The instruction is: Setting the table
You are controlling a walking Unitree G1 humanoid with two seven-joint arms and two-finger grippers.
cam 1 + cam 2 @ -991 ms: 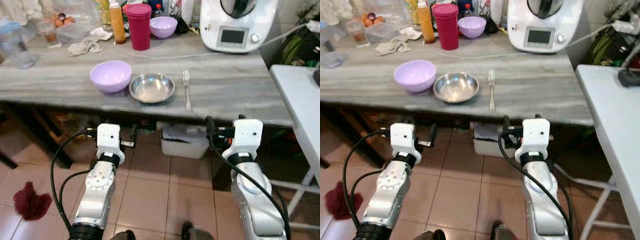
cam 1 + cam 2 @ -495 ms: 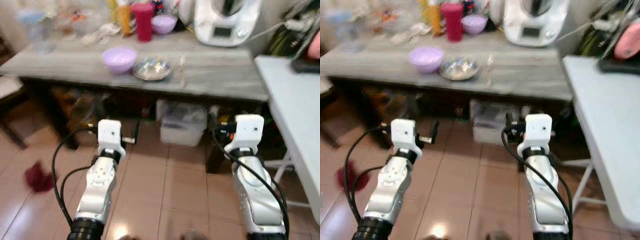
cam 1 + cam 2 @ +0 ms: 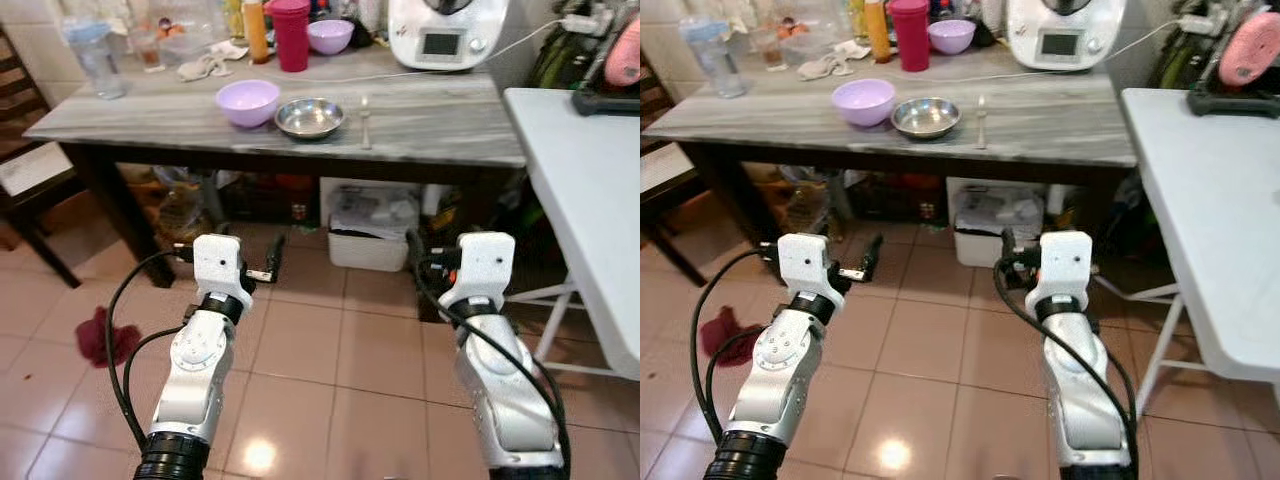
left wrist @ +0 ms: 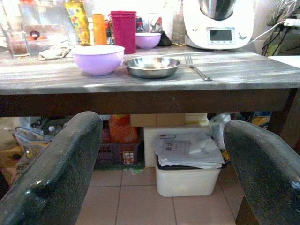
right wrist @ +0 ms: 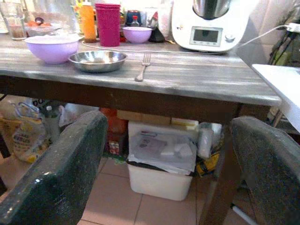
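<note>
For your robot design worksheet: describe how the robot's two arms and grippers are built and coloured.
Both arms are silver, rounded segments joined by black rings, each ending in a white boxy wrist block. Black cables loop alongside each forearm. The left gripper and right gripper each have two broad black fingers with a rough, speckled surface.

bowl (image 3: 248,102) – dish (image 3: 310,117) – fork (image 3: 365,107), left to right
</note>
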